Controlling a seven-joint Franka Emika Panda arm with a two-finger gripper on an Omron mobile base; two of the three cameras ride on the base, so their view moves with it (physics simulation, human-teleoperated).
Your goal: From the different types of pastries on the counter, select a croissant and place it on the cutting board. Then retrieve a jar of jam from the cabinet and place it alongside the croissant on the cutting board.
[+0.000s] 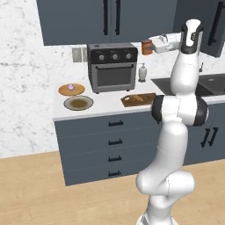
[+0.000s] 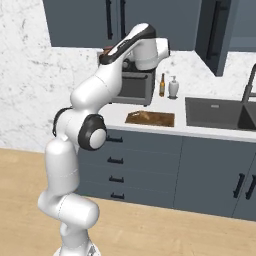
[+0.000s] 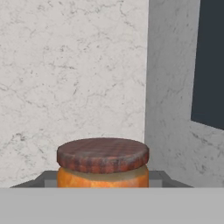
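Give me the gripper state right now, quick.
Gripper: shut on the jam jar, held up in the air above the counter, right of the toaster oven.

Evenly bright, flat rendered light; soft shadow under the cabinets [image 1: 110, 17]; no glare; slightly coarse, low-resolution edges throughout.
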